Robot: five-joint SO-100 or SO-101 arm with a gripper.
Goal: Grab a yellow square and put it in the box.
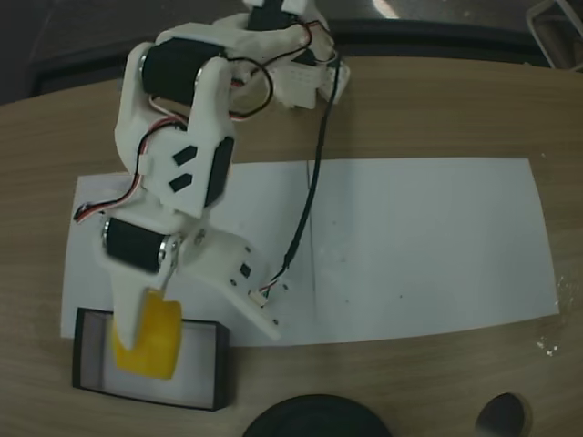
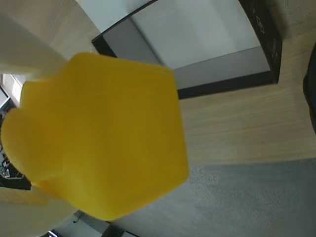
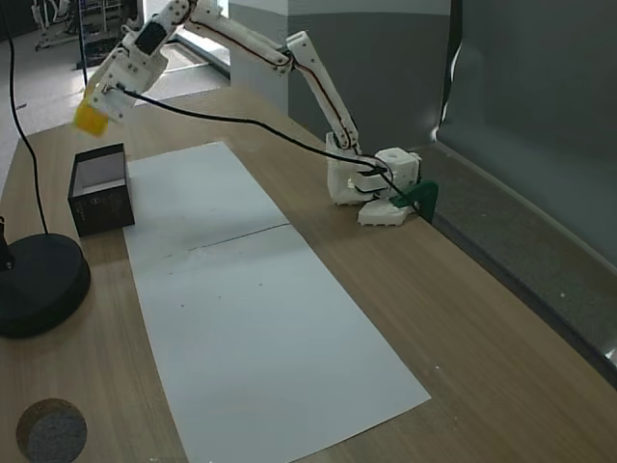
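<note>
The yellow square (image 1: 150,341) hangs in the air over the box (image 1: 221,364), with my gripper (image 1: 144,350) shut on it. In the wrist view the yellow square (image 2: 103,138) is very close and large, a white finger (image 2: 24,49) presses its upper left side, and the black-walled box (image 2: 227,84) with its pale bottom lies beyond it. In the other fixed view the arm is stretched far out, and the gripper (image 3: 96,114) carries the yellow square (image 3: 92,118) a little above the box (image 3: 99,207).
A white paper sheet (image 1: 410,246) covers the wooden table. A round black base (image 1: 314,417) sits near the box, also seen as a disc (image 3: 39,285). A small round hole goes through the table top. A black cable (image 1: 314,191) crosses the paper.
</note>
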